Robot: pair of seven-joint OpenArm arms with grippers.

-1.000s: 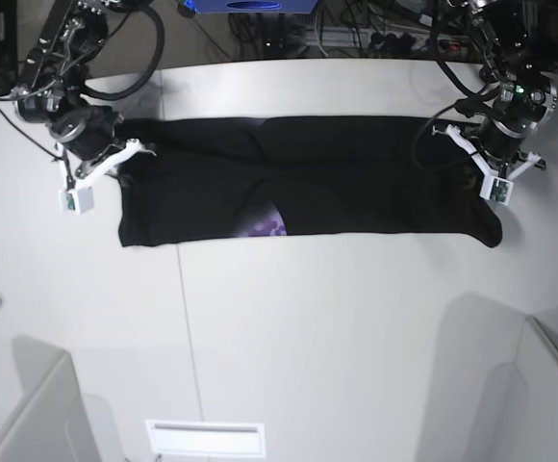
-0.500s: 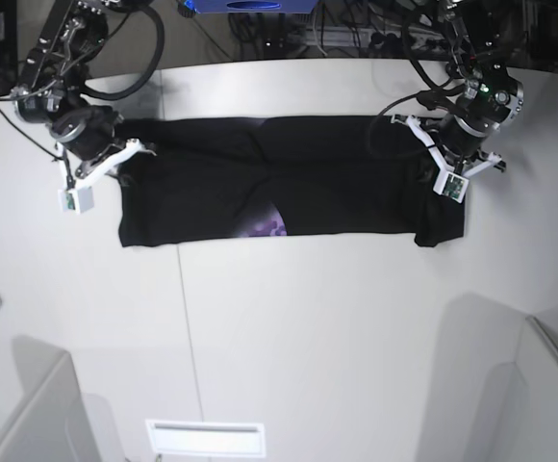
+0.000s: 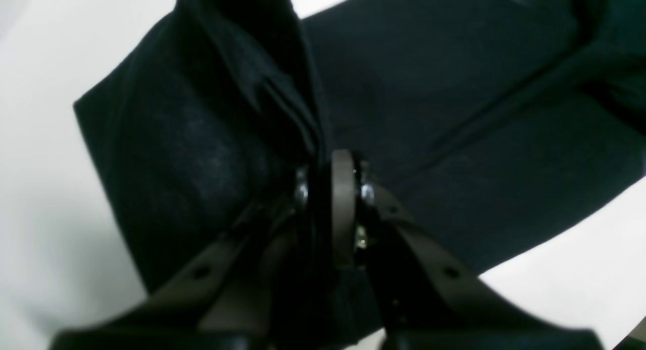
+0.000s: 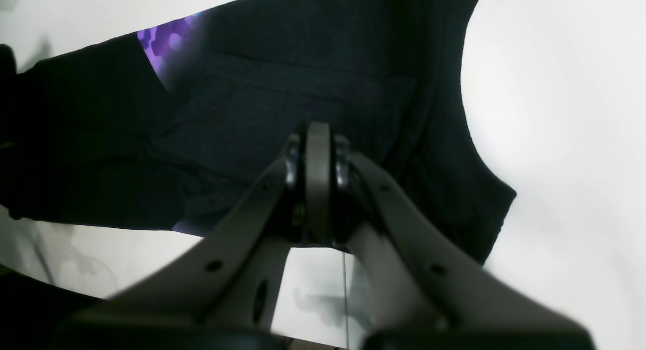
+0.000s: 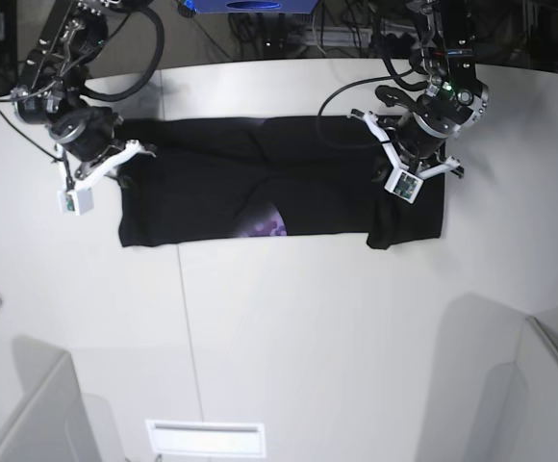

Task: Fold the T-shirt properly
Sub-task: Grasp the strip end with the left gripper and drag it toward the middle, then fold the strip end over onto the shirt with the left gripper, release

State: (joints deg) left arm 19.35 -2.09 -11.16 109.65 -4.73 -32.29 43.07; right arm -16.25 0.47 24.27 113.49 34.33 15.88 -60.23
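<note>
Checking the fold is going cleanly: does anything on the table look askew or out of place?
Nothing is damaged or spilled. The T-shirt lies in a long band; its end under the left gripper is doubled over and lifted, bunched in the shut jaws. A patch of purple print peeks out at the near edge.

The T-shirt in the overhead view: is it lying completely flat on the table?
No, the left arm's fingers hold one end of the T-shirt lifted and doubled over toward the middle.
</note>
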